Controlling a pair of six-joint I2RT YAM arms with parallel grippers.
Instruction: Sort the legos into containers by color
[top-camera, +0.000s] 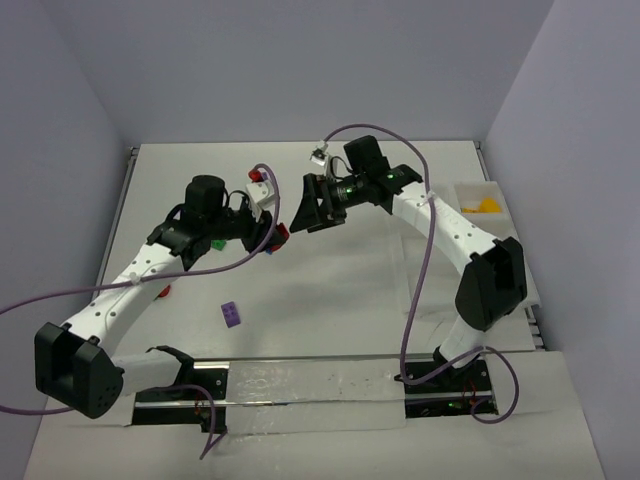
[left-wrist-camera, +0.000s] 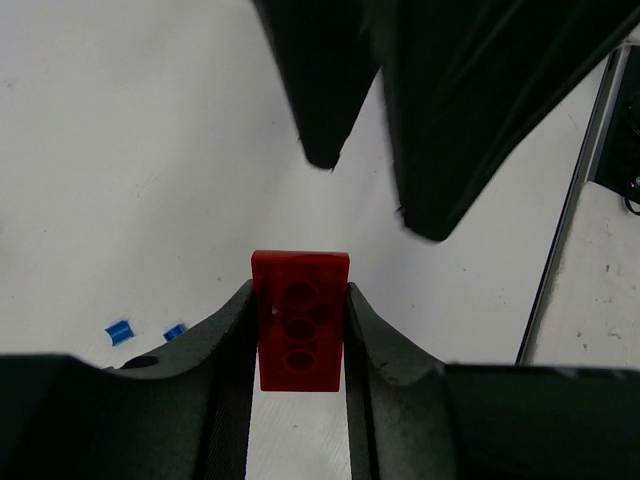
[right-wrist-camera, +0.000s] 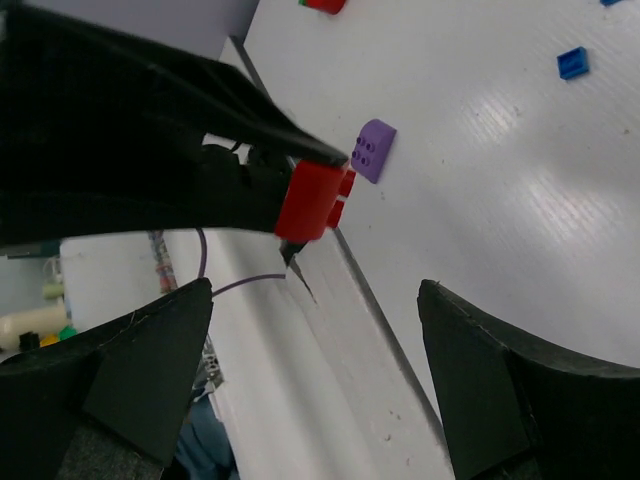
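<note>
My left gripper is shut on a red brick and holds it above the middle of the table. In the left wrist view the red brick sits upright between my two fingers, its underside holes facing the camera. My right gripper is open and empty, just right of the held brick and facing it. In the right wrist view the red brick shows ahead of my open right gripper. The white tray lies at the far right with a yellow-orange brick in it.
A purple brick lies on the table in front of the left arm, and also shows in the right wrist view. A small red brick and a green one lie by the left arm. Two tiny blue bricks lie on the table.
</note>
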